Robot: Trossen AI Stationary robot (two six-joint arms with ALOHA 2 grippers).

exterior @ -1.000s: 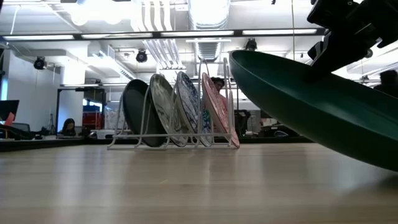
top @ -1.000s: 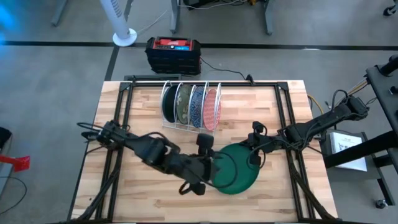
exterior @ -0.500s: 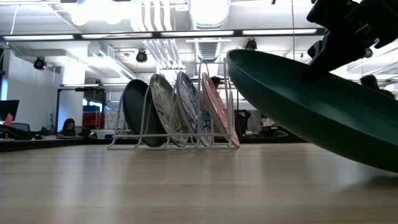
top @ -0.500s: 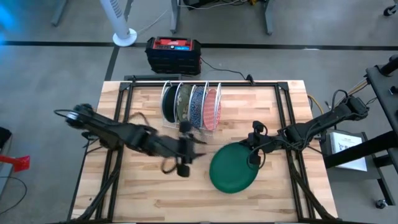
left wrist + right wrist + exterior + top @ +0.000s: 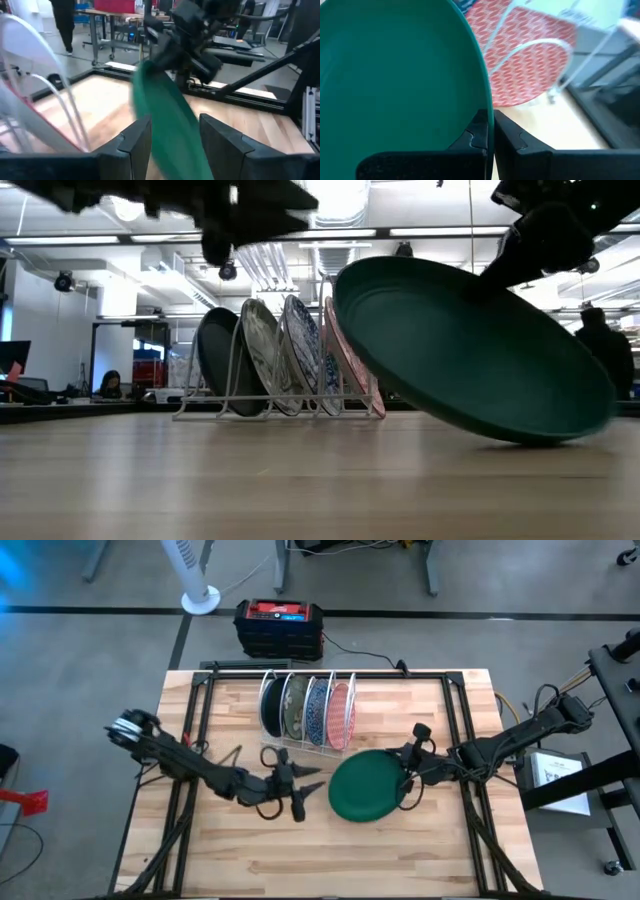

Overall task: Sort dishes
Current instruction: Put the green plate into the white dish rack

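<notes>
Beside the rack (image 5: 308, 712), right gripper (image 5: 405, 780) pinches green plate (image 5: 362, 788).

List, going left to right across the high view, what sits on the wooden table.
Left claw → dark round plate → olive mottled plate → blue speckled plate → red patterned plate → plain green round plate → right claw.

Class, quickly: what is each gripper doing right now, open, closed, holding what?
Left gripper: jaws open, holding nothing.
Right gripper: jaws closed on the green plate's rim.
</notes>
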